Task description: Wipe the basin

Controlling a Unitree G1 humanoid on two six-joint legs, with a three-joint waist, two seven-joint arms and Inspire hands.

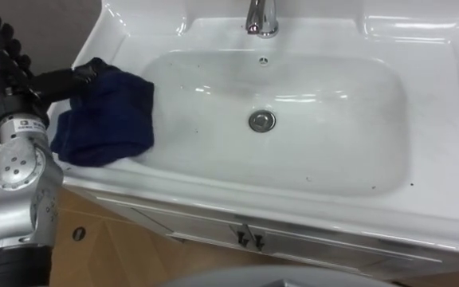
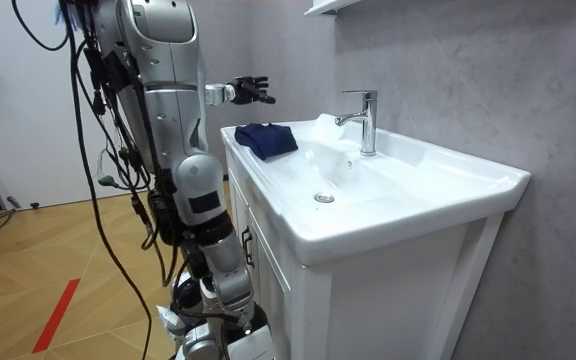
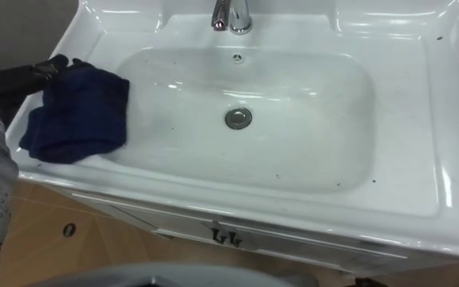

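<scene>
Basin, apparently speckled, has blue cloth on rim.

We stand at a white basin that tops a white cabinet on a wooden floor. On the basin's left rim we find a crumpled dark blue cloth, its right edge hanging into the bowl. A chrome tap rises at the back, a drain sits mid-bowl, and small dark specks dot the bowl.

A grey textured wall backs a white cabinet on wooden flooring.
</scene>
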